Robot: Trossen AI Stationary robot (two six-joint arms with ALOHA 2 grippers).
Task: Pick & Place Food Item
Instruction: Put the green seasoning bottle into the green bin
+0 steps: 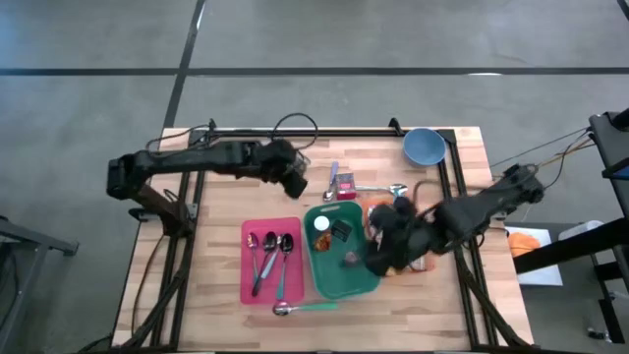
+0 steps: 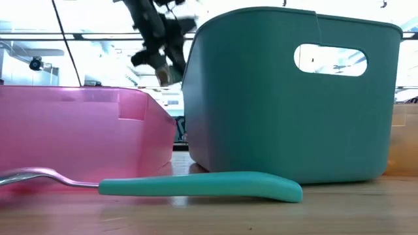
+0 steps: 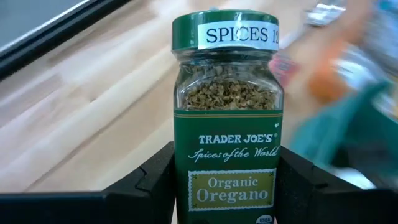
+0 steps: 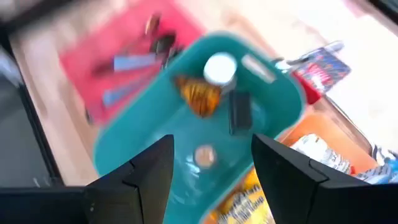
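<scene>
Left gripper (image 3: 224,186) pinches green-lidded glass oregano jar (image 3: 225,118), held above wooden table (image 1: 221,172). Right gripper (image 4: 211,168) spread, empty, over teal plastic bin (image 4: 283,106) beside pink tray (image 1: 257,292).

Teal bin (image 1: 344,280) beside pink tray (image 1: 257,285) — spoons (image 1: 269,258) inside, seemingly three.

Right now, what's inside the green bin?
The green bin holds a white-capped jar, an orange-striped packet, a small dark box and a little round thing. Part of its right side is hidden behind the right gripper.
</scene>
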